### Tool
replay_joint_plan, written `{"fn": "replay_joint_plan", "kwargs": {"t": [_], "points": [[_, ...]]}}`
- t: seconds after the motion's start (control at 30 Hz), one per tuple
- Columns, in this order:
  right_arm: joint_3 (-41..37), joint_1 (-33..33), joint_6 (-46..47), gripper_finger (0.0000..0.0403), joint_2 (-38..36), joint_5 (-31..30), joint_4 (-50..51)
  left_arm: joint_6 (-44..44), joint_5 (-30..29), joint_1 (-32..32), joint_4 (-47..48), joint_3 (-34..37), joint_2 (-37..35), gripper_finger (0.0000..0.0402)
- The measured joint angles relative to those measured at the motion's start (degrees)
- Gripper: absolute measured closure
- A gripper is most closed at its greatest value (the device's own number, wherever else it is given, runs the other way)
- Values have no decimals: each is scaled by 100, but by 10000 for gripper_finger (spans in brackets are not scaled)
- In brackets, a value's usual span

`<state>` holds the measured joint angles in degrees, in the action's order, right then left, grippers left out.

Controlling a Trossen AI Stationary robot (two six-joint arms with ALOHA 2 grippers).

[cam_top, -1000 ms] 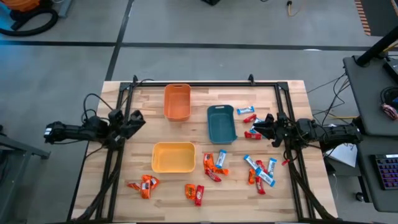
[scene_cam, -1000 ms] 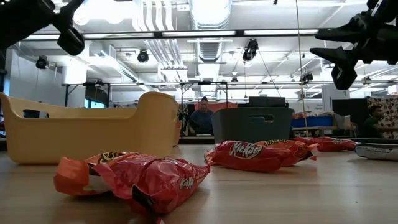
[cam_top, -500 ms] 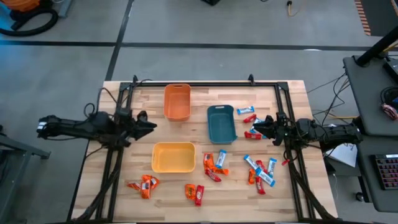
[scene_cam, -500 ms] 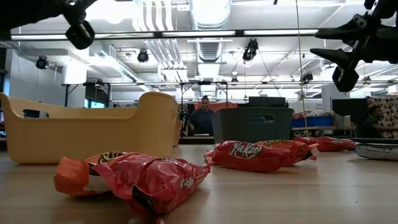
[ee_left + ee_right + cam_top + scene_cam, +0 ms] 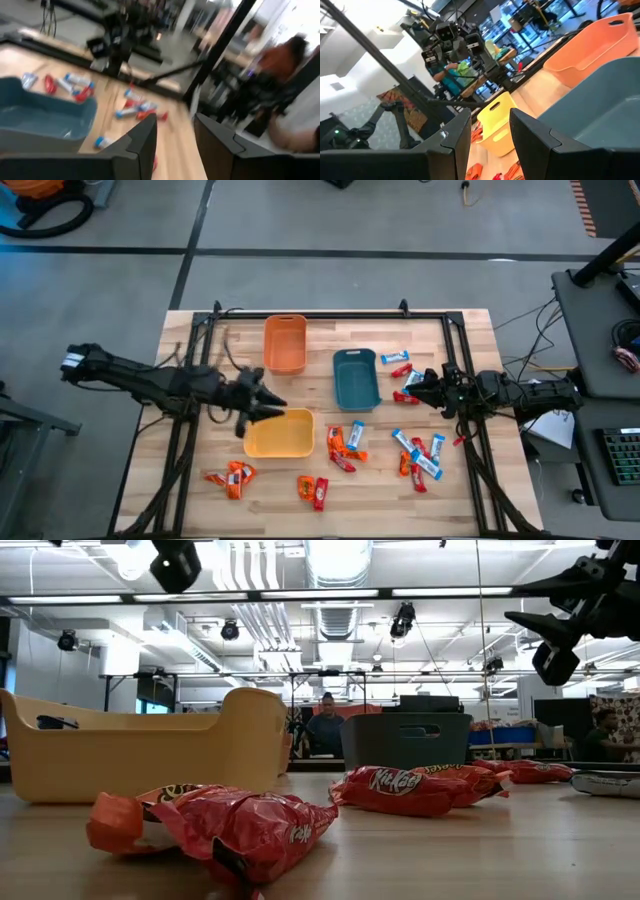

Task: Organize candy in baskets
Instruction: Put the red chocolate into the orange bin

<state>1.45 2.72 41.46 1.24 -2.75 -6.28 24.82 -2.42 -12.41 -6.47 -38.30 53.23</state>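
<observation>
Left gripper (image 5: 268,402) open, empty, over yellow basket (image 5: 279,434); right gripper (image 5: 414,388) open, empty.

Wooden table (image 5: 470,330), orange basket (image 5: 284,343), teal basket (image 5: 355,378), yellow basket (image 5: 279,432), scattered candy (image 5: 417,452)

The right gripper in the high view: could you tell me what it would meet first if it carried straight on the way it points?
Probably the teal basket: the right gripper points toward it, fingers empty. It may sit high enough to pass over the rim.
</observation>
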Motion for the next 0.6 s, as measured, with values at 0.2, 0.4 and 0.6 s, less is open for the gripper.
{"fn": "replay_joint_plan", "kwargs": {"t": [0.2,0.4,0.6], "points": [[25,0,-6,275,8,151,19,-269,-8,-753,616,-856,1230,286],[514,2,-214,275,52,173,632,-325,-908,-1664,1458,-2102,2440,286],[1212,2,-389,275,238,171,1639,-573,-1412,-2197,1809,-3068,3537,286]]}}
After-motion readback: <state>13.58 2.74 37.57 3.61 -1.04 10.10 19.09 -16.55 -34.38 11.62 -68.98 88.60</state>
